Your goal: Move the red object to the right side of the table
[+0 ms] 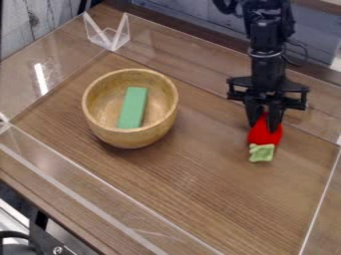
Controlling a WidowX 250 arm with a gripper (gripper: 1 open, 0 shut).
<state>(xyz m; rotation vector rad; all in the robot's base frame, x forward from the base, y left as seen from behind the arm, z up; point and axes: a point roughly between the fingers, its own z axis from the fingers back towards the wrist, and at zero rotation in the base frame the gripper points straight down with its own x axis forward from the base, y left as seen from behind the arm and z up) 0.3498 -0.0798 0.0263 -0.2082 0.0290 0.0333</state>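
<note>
The red object [265, 137], a small strawberry-shaped toy with a green leafy cap at its lower end, is at the right side of the table [186, 189]. My gripper [268, 122] points down from above and is shut on the toy's red upper part. The green cap sits at or just above the wood; I cannot tell whether it touches. The black arm rises from the gripper toward the top of the view.
A wooden bowl [131, 108] holding a green rectangular block [134, 107] stands left of centre. Low clear acrylic walls [317, 214] edge the tabletop, with the right wall close to the toy. A clear angled stand [107, 33] sits at the back left.
</note>
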